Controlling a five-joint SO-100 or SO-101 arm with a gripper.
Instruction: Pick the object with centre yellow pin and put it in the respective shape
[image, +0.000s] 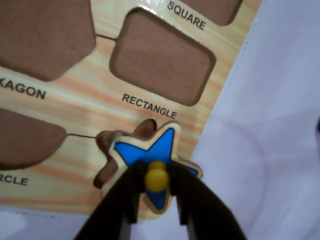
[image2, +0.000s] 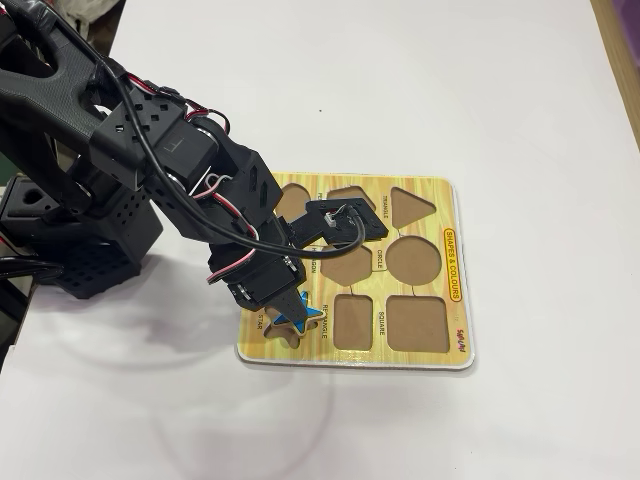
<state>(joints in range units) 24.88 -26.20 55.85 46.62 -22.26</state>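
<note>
Wrist view: the hand (image: 158, 202) covers the star piece (image: 150, 150) at 6 o'clock. The star recess (image: 107, 150) is mostly hidden beneath it. Board (image: 100, 107) lettering at 9 o'clock is cropped. Fixed view: the arm (image2: 170, 180) hides the board's 9 o'clock recesses.

Bright even light, wrist view soft/blurry, fixed view sharp

Blue star piece (image: 150, 152) (yellow pin (image: 157, 177)) lies askew over the board's (image: 100, 105) star recess (image: 107, 150).

Shape-puzzle board (image2: 455, 300) on white table (image2: 480, 90)
</note>
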